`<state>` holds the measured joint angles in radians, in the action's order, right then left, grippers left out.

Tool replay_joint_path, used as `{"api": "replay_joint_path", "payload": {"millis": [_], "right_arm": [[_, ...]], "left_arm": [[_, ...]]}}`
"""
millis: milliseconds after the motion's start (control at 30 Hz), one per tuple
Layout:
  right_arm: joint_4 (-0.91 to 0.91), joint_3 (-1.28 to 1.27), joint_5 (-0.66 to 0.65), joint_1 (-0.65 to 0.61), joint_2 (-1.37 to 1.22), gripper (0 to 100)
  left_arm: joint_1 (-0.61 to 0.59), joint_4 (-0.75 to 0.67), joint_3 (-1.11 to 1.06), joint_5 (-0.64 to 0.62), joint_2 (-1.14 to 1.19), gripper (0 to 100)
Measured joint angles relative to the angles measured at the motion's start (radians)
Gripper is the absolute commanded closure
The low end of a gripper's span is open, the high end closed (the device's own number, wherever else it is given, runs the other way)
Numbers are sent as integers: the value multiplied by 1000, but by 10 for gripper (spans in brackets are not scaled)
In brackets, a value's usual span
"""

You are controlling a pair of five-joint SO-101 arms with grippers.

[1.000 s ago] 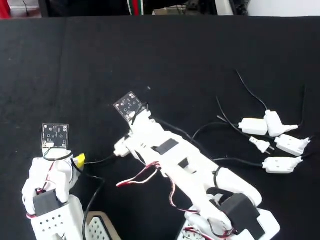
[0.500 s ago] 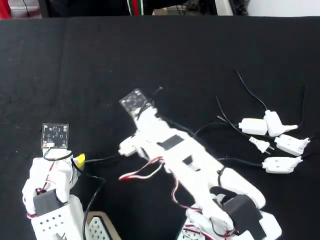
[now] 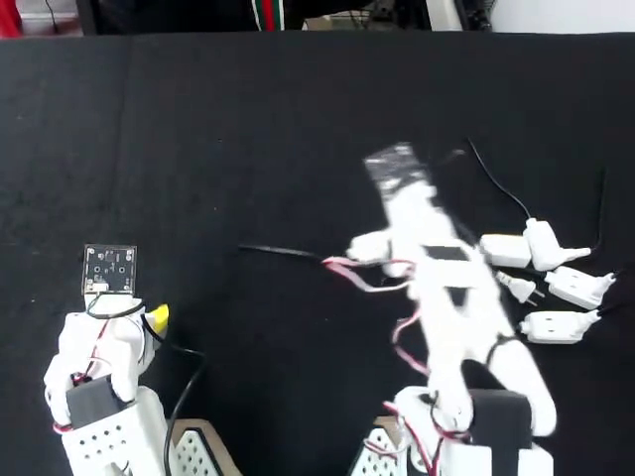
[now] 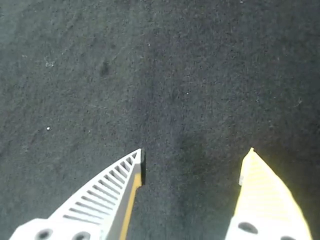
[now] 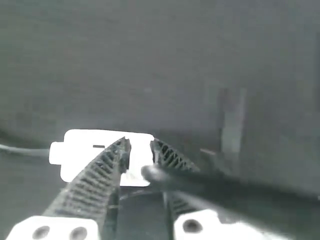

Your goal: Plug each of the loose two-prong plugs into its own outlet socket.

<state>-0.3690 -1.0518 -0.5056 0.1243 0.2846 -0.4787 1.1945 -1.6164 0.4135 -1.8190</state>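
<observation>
My right claw (image 5: 140, 145) has swung from the centre of the counter (image 3: 298, 119) toward the plugs (image 3: 541, 273) at 3 o'clock; it is clenched. My left claw (image 4: 192, 160) hangs released. A grab seems next.

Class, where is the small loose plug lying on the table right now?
In the high view, the plug lies on the right of the table, among the white sockets.
</observation>
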Motion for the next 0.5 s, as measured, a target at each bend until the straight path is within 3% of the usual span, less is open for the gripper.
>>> {"api": "replay_joint_path", "payload": {"millis": [300, 500], "right_arm": [[44, 49, -201, 433, -25, 985], [44, 115, -236, 517, -118, 956]], "left_arm": [[0, 0, 0, 0, 0, 693], [0, 0, 0, 0, 0, 693]]}}
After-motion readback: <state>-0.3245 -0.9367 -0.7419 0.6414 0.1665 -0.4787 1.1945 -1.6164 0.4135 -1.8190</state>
